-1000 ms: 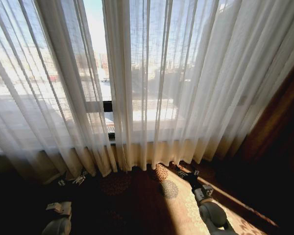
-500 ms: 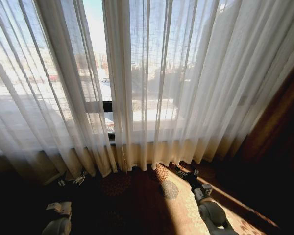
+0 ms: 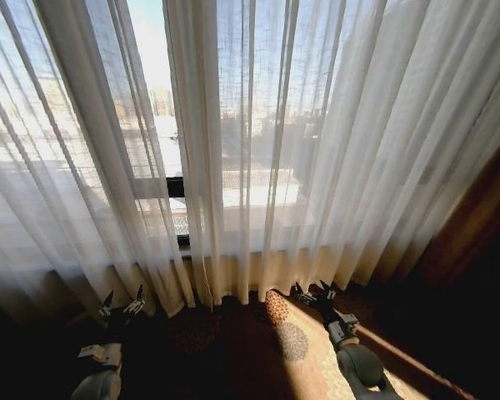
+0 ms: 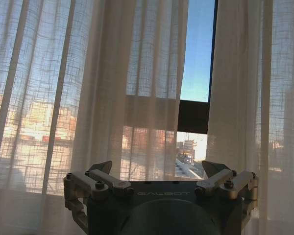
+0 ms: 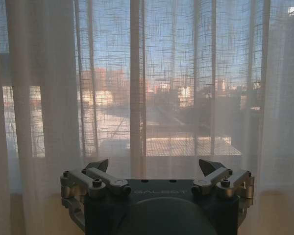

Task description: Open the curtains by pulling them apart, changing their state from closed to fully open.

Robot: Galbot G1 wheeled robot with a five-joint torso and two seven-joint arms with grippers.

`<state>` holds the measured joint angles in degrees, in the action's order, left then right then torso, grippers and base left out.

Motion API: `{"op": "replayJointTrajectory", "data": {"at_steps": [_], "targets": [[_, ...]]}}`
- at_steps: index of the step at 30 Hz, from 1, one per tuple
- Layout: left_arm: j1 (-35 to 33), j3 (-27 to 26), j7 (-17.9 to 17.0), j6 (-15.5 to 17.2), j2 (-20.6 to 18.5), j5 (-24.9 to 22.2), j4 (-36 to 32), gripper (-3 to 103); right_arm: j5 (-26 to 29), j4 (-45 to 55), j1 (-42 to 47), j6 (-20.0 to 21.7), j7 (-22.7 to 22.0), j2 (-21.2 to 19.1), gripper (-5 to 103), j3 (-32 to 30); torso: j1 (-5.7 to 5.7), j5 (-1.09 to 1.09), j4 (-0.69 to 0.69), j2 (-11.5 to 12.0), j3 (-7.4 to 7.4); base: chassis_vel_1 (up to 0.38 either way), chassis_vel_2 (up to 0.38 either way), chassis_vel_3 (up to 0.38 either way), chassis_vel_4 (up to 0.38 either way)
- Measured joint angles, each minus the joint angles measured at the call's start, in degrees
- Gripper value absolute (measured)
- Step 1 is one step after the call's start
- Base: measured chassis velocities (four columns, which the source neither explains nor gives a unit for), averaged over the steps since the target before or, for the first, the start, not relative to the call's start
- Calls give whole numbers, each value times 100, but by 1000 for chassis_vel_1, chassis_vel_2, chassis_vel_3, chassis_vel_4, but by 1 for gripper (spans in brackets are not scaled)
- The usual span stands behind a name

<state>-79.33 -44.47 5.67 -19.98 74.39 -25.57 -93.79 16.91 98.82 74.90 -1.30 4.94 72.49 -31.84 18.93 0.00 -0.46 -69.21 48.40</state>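
Head view: the curtains (image 3: 258, 158) hang across the window with a narrow gap left of centre; I hold the left gripper (image 3: 122, 305) and right gripper (image 3: 315, 292) low by the hems, one under each panel, ready to part them.

Left wrist view: jaws spread wide, empty, facing the gap.

Right wrist view: jaws wide, empty, square to the pleats.

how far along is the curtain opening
Barely started. Done: nothing yet; only a narrow gap of bare window shows between the curtains. In hand: the left gripper and right gripper are low near the hems, both open, gripping no fabric. Left: grasp each panel and pull them fully apart.
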Motion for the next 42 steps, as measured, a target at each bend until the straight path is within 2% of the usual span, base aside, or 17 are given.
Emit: {"op": "replayJointTrajectory", "data": {"at_steps": [7,10,12,18,20,33,36,42], "targets": [[-1,-1,0,0,0,0,0,100,22,-22,-23,-10,15,-4,100,-4,-6,-4,1,-3,-4,-354,343,371,-344],[-1,0,0,0,0,0,0,100,41,-46,-38,-69,23,8,100,5,-6,6,-1,-2,-2,-321,324,265,-345],[-1,-1,0,0,0,0,0,100,32,-48,-45,-85,82,22,100,14,-5,-6,0,-2,-3,-331,347,329,-362],[1,-1,0,0,0,0,0,100,25,-101,-128,-190,75,64,100,74,3,4,1,1,1,-255,302,268,-275],[2,0,0,0,0,0,0,100,53,-132,-151,-252,96,68,100,86,5,2,0,2,1,-163,163,123,-167],[-3,-2,0,0,0,0,0,100,-79,-361,-333,-312,317,53,100,207,-15,0,0,-8,-5,-9,5,1,8],[-1,-2,0,0,0,0,0,100,-18,-513,-582,-464,254,55,100,341,-4,0,0,-1,-1,-67,82,74,-61],[0,0,0,0,0,0,0,100,-134,-867,-1069,-462,65,33,100,648,2,-1,0,1,0,-90,89,79,-92]]}}
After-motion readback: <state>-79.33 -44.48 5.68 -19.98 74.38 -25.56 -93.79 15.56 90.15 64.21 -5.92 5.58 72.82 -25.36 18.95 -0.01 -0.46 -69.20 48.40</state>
